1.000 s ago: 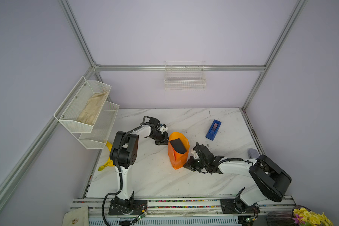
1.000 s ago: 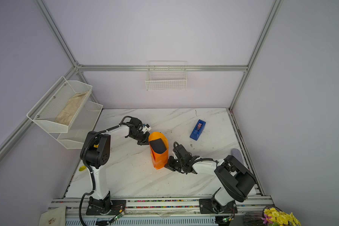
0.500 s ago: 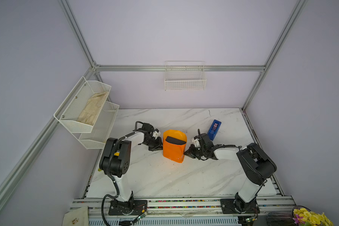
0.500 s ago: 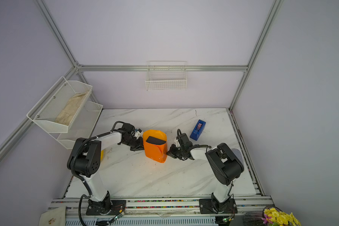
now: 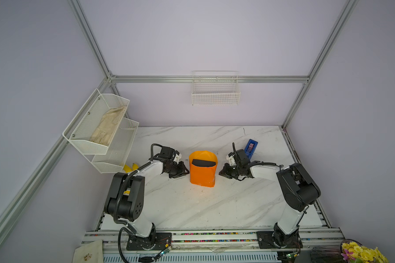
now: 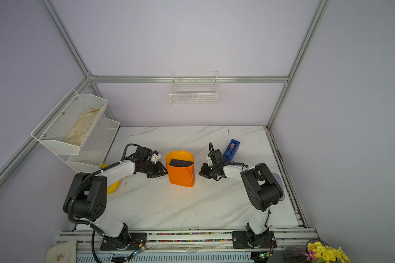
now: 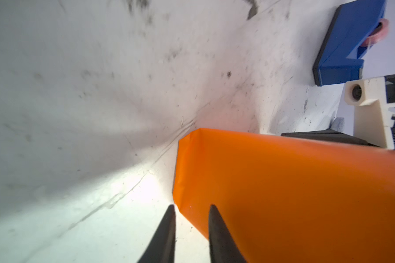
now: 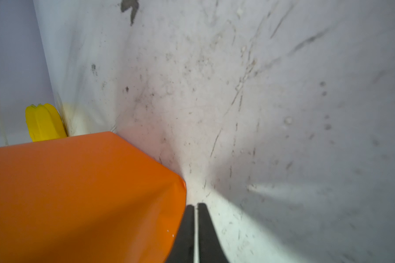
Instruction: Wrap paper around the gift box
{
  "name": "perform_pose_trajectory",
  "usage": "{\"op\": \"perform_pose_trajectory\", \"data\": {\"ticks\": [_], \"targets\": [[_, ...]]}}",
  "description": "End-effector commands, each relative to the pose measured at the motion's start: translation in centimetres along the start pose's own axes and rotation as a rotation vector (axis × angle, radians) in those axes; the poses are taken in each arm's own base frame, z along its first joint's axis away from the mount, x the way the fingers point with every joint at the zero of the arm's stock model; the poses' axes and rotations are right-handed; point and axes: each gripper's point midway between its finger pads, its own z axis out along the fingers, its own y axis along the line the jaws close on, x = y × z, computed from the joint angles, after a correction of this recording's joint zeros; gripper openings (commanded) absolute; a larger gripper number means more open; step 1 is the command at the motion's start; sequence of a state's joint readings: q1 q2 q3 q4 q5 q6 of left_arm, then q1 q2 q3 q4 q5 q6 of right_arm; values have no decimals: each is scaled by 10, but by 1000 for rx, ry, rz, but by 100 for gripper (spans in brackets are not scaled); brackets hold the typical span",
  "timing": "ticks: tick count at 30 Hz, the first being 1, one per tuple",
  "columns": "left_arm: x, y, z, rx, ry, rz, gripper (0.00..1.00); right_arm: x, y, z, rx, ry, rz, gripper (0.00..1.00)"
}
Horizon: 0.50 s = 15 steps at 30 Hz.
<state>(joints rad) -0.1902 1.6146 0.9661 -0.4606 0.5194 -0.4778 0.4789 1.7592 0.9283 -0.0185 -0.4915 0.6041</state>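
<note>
Here, the box point(image 5: 203, 163) sits on the table point(image 5: 192, 205) in an upright curl of paper point(image 5: 202, 176), flanked by a slightly open left claw point(image 5: 187, 171) and nearly shut right claw point(image 5: 220, 173), seemingly ready to fold.

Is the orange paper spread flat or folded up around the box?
Folded up: the paper stands around the gift box, whose dark top shows.

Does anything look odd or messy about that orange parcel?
The orange paper gapes at the far end, arching loosely so the dark gift box shows through. A corner by the right gripper is dented.
</note>
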Motion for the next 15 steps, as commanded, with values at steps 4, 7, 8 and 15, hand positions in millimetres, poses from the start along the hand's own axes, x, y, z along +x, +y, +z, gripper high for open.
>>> {"op": "perform_pose_trajectory", "data": {"ticks": [4, 7, 8, 15], "targets": [[-20, -20, -60, -38, -236, 180, 47, 4, 33, -52, -73, -193, -138, 36], [-20, -34, -78, -17, -262, 256, 53, 8, 46, -68, -79, -279, -191, 50], [-17, -35, -82, -23, -260, 266, 56, 10, 56, -77, -86, -313, -231, 53], [-2, 3, -61, -148, -171, 132, 67, 21, 61, -93, -69, -409, -335, 69]]}}
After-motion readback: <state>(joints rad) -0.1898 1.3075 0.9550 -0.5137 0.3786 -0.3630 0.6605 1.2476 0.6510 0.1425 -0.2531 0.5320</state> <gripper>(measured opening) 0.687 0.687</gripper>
